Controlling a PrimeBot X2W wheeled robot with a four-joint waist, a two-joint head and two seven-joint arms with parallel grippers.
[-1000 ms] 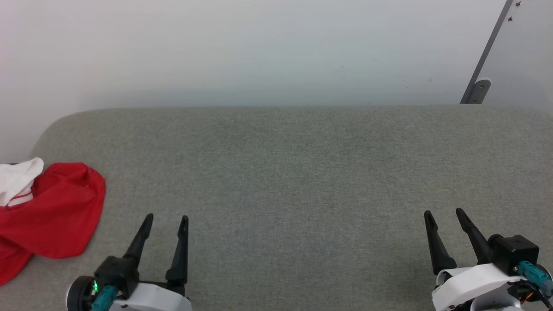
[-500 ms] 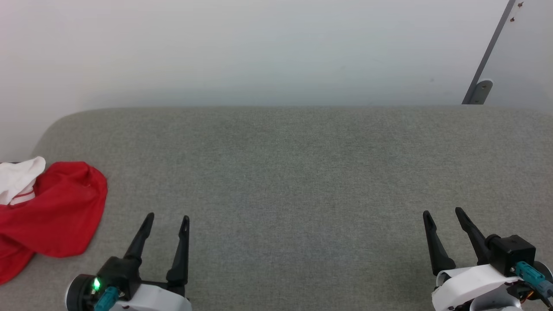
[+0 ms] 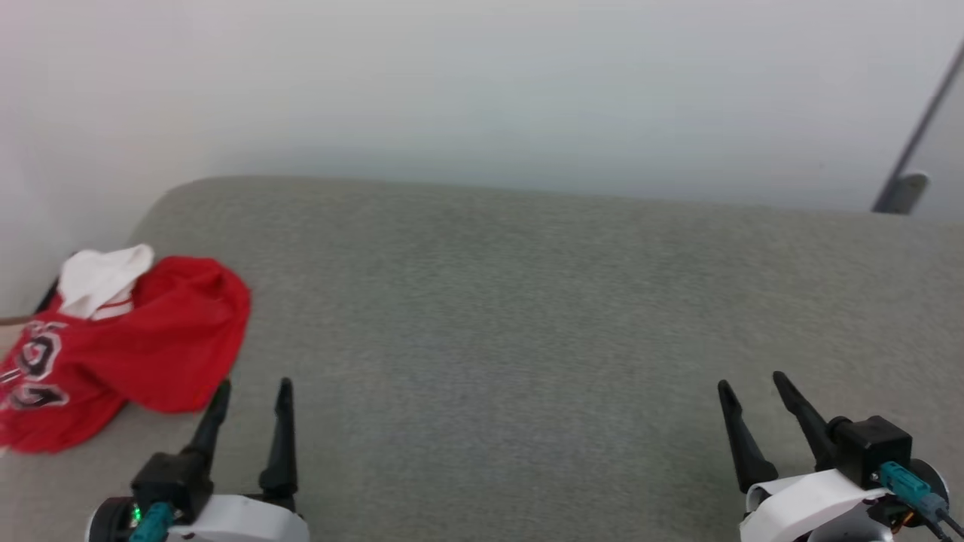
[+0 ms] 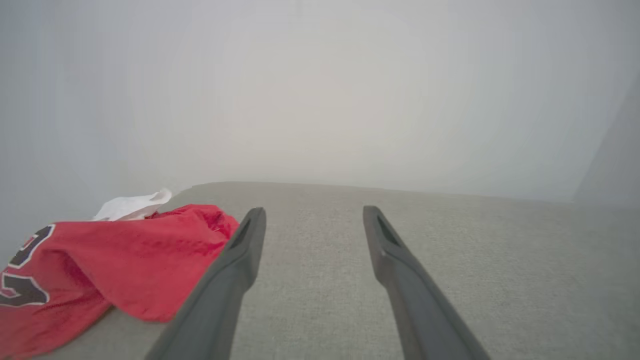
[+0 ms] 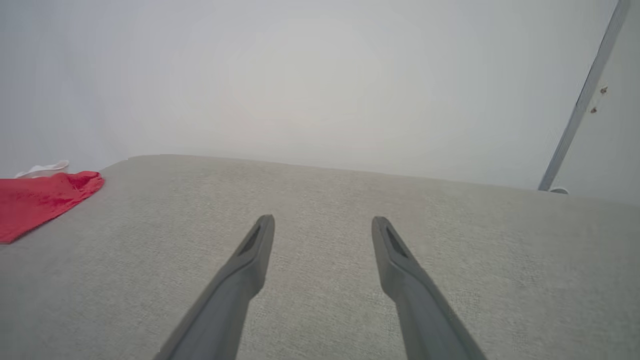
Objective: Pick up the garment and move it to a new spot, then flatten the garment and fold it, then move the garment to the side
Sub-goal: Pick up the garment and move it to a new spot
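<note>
Opening step, with the pick-up not yet begun. The red BULLS jersey (image 3: pixel 151 339) lies crumpled at the left end of the grey fabric-covered tabletop (image 3: pixel 489 301), just beside the left hand (image 3: pixel 254 384). That hand and the right hand (image 3: pixel 751 381) both stand spread and empty. The next move likely calls for the left hand to reach left and pinch a fold.

The head camera is swinging leftward: the garment (image 3: pixel 151 339) is sliding further into view, its black-and-white lettering (image 3: pixel 34 365) now showing, and the left gripper (image 3: pixel 254 382) is drawing nearer its red edge.
</note>
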